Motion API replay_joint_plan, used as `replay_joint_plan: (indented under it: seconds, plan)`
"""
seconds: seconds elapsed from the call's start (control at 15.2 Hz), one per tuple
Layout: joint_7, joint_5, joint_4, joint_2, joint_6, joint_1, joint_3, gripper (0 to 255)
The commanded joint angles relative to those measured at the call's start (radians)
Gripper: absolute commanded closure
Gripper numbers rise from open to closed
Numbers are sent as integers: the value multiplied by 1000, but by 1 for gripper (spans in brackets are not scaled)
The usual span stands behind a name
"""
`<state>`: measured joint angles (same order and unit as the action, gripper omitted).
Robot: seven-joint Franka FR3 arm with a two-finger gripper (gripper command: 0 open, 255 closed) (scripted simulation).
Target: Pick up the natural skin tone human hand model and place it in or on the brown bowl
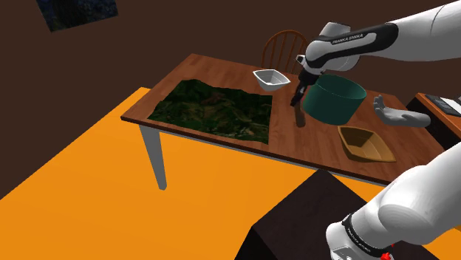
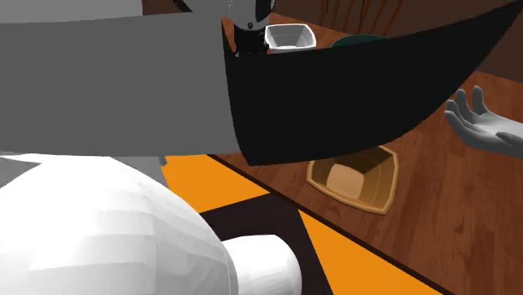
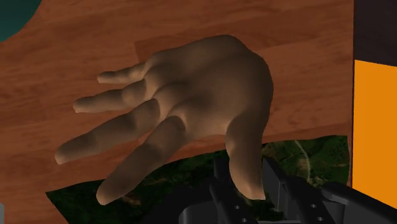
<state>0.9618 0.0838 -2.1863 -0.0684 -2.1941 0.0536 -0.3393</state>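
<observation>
Tan hand model thumb-clasped; brown bowl empty.

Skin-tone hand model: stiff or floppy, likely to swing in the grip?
Probably stiff: the hand model shows straight, spread digits. The gripper seems to clasp only its thumb, off-centre, so it may pivot. Rounded surface, possibly slippery.

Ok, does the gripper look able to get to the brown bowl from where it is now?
Probably yes. The gripper, clasping the hand model by the thumb, hangs over the table, and the brown bowl sits open and empty nearby. The teal container beside the path looks avoidable.
</observation>
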Motion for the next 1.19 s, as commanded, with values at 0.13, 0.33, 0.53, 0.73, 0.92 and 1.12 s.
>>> replay_joint_plan:
  seconds: [0.13,0.33,0.53,0.73,0.92,1.12]
  plan:
    - [36,-45,-113,-111,-7,35,-29,255]
    - [68,-85,-190,-195,-2,70,-53,255]
    - [103,-127,-256,-277,11,111,-79,255]
    - [142,-171,-313,-354,30,157,-108,255]
    - [187,-216,-358,-426,55,208,-140,255]
    - [239,-261,-392,-491,84,261,-176,255]
